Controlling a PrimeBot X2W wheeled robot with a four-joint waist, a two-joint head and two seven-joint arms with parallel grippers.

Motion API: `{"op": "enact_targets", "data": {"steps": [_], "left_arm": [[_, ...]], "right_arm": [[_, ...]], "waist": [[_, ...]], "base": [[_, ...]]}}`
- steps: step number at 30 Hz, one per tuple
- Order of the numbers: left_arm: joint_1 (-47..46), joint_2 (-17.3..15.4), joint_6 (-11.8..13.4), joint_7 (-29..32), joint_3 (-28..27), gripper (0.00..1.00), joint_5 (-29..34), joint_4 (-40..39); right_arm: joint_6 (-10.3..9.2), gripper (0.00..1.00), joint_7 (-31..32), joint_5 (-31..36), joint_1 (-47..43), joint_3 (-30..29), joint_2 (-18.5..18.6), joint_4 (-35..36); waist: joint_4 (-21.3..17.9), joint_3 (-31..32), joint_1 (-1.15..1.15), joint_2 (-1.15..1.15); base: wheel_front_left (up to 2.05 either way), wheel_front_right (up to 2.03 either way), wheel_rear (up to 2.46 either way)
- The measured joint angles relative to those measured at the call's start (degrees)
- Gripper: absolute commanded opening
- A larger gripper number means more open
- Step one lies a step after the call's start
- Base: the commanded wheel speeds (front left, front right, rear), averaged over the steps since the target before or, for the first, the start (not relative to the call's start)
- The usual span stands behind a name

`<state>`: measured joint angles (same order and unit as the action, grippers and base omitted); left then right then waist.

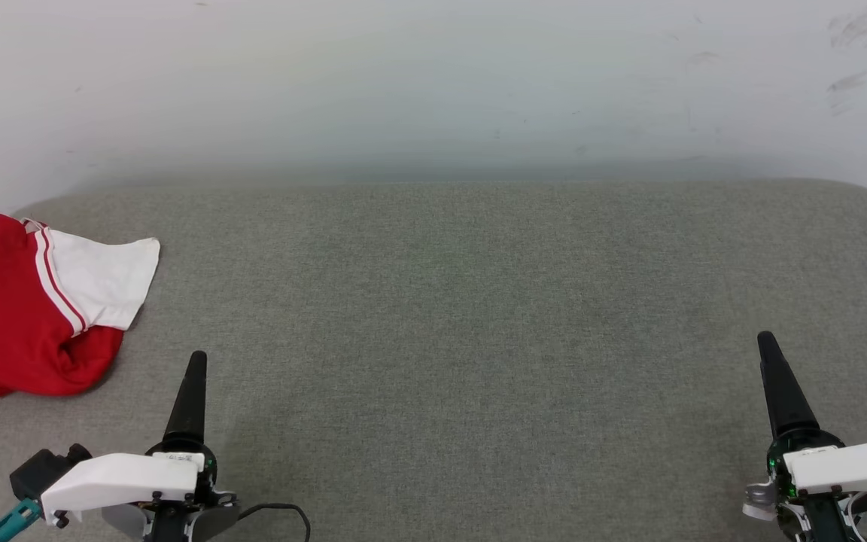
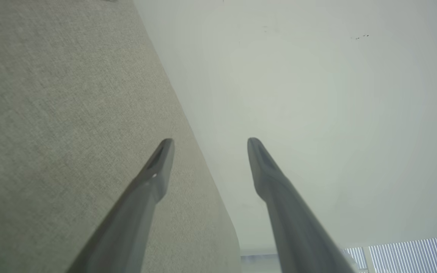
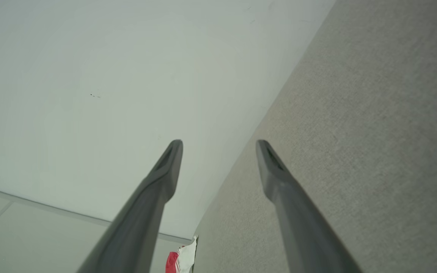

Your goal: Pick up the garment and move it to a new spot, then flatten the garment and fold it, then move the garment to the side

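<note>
Garment [image 1: 27, 316] lying crumpled at far left edge of grey fabric surface [image 1: 448, 339], white sleeve facing up, close to wall [image 1: 433, 75]. Left gripper [image 2: 209, 146] hovering near it, jaws spread wide, holding nothing. Right gripper [image 3: 218, 148] hovering well apart at right side, jaws likewise spread wide, gripping nothing. Both pointing toward wall.

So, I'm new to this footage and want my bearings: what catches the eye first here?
The red-and-white garment, crumpled at the far left edge of the grey fabric surface, stands out at once. Next come the left hand and right hand, both open and empty, at the lower corners of the head view.
</note>
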<state>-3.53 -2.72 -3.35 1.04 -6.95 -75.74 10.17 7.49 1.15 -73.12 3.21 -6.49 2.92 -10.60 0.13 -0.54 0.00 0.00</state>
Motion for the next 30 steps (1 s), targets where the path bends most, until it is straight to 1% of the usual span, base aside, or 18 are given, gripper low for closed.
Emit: {"op": "enact_targets", "data": {"steps": [8, 15, 22, 30], "left_arm": [[0.63, -0.01, 2.96, -1.83, 2.02, 1.00, 11.62, -2.89], [0.94, -0.01, 4.90, -3.34, 3.46, 1.00, 19.39, -3.99], [1.22, -0.01, 5.95, -4.77, 4.60, 1.00, 26.85, -4.70], [1.93, -0.12, 7.00, -6.19, 5.83, 1.00, 33.42, -5.89]], "right_arm": [[0.00, 1.00, -1.85, 11.70, -0.68, 1.63, 0.00, 3.63], [0.00, 1.00, -3.25, 19.56, -1.18, 2.80, 0.00, 4.90], [0.00, 1.00, -4.75, 26.49, -1.78, 3.38, 0.00, 5.48], [0.00, 1.00, -6.20, 33.57, -2.11, 4.00, 0.00, 6.06]], "waist": [[0.07, -0.13, 0.00, 0.00], [0.14, -0.17, 0.00, 0.00], [0.23, -0.21, 0.00, 0.00], [0.33, -0.24, 0.00, 0.00]], "base": [[0.00, 0.00, 0.00], [0.00, 0.00, 0.00], [0.00, 0.00, 0.00], [0.00, 0.00, 0.00]]}}
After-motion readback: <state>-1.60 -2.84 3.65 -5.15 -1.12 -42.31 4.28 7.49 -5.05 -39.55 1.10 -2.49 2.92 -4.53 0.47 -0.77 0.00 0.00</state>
